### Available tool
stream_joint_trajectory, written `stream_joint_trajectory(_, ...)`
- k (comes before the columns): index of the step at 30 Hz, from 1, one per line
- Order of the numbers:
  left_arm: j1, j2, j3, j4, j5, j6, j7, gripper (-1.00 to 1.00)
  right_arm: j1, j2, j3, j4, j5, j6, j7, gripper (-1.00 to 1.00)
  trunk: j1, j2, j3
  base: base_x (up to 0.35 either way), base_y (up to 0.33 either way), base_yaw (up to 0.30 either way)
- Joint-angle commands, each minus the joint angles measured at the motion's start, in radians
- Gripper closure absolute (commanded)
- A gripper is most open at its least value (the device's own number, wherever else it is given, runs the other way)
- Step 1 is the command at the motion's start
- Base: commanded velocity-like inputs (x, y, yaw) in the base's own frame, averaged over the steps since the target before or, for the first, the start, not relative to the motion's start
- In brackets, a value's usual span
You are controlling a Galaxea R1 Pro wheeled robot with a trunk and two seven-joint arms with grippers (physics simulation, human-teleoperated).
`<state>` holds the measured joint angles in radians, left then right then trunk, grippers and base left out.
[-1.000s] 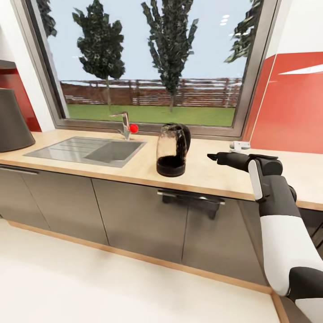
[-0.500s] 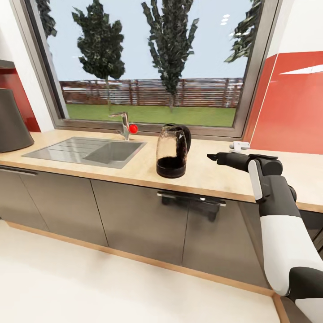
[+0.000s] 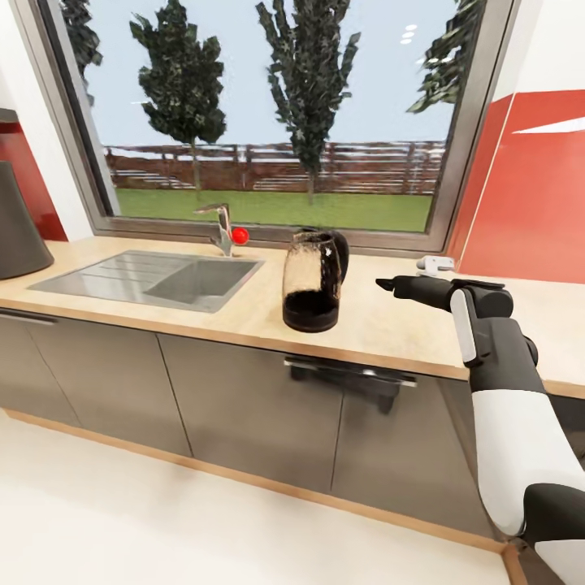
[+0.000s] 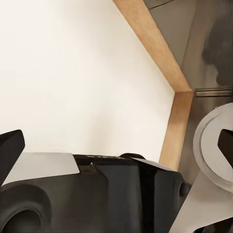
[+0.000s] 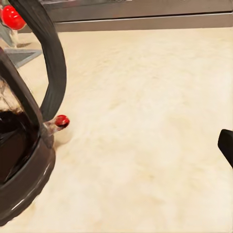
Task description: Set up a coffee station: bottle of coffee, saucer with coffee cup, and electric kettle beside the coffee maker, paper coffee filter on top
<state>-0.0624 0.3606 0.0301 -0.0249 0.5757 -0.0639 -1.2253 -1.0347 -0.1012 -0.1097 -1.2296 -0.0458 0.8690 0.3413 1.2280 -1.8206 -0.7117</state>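
Observation:
The electric kettle (image 3: 311,281), a dark translucent jug on a black base, stands on the kitchen countertop (image 3: 382,325) just right of the steel sink (image 3: 154,276). In the right wrist view the kettle (image 5: 24,145) sits close, its handle arching up and a small red switch at its base. My right gripper (image 3: 383,283) hovers over the counter a short way right of the kettle, pointing at it without touching; one fingertip (image 5: 226,145) shows at the frame edge, so it is open. The coffee maker (image 3: 16,227) stands at the far left, cut by the frame. My left gripper (image 4: 116,143) hangs open above the floor.
A faucet with a red knob (image 3: 223,231) rises behind the sink, below a large window. A small white part of my right arm shows near the red wall panel. Dark cabinet fronts (image 3: 244,398) and a wooden plinth run below.
The view of the kitchen has shifted slightly, so the camera moved. The kettle shows slightly lower and larger, while my right arm keeps the same place in the picture.

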Motion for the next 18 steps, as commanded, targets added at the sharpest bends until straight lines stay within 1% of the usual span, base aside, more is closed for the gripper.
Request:
stream_joint_trajectory(1, -0.001, 0.000, 0.003, 0.000, -0.004, -0.007, -0.002, -1.00, -0.001, 0.000, -0.001, 0.000, -0.005, 0.005, 0.001, -1.00, 0.000, 0.000, -0.001, 0.117, 0.000, 0.000)
stream_joint_trajectory(10, 0.000, 0.000, 0.004, 0.000, -0.004, -0.007, -0.002, -1.00, -0.001, 0.001, -0.001, -0.001, -0.005, 0.004, 0.002, -1.00, 0.000, 0.000, -0.001, 0.179, 0.000, 0.000)
stream_joint_trajectory(18, 0.000, -0.001, 0.004, 0.000, -0.004, -0.007, -0.002, -1.00, -0.001, 0.001, 0.002, -0.001, -0.005, 0.004, 0.004, -1.00, 0.000, 0.000, -0.001, 0.044, 0.000, 0.000)
